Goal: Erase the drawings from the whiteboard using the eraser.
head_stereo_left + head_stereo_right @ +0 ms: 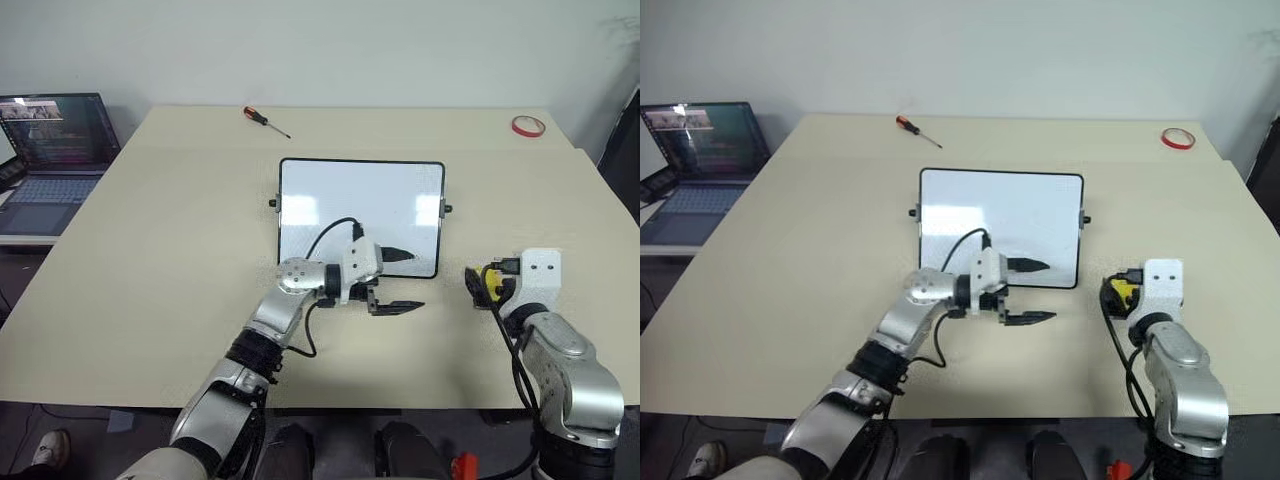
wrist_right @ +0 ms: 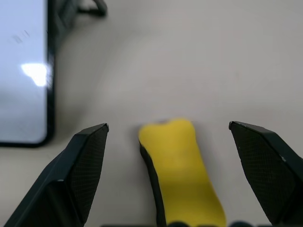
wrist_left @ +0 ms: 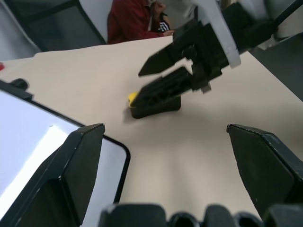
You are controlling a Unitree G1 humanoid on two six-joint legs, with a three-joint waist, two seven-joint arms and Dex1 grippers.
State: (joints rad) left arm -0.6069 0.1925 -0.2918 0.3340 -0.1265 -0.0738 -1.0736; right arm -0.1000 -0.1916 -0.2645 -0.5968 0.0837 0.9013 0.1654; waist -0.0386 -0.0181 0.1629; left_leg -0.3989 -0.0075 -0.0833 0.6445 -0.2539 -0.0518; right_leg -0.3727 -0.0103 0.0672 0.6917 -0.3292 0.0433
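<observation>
The whiteboard [image 1: 360,205] lies flat in the middle of the table, its white face carrying glare and small faint marks. The drawings are in view in the right wrist view. My left gripper [image 1: 413,279] points across the board's near right corner and is open, one finger over the board and the other over the table. The yellow eraser [image 2: 182,170] with its dark underside lies on the table right of the board. My right gripper [image 2: 168,125] is open around it, a finger on each side with a gap to the block. The left wrist view shows the eraser [image 3: 133,98] beneath the right gripper [image 3: 156,80].
An open laptop [image 1: 50,150] sits at the far left on a lower desk. A red-handled screwdriver [image 1: 266,120] lies beyond the board, and a red tape ring [image 1: 528,126] is at the far right corner. A person in red [image 3: 132,21] is past the table's edge.
</observation>
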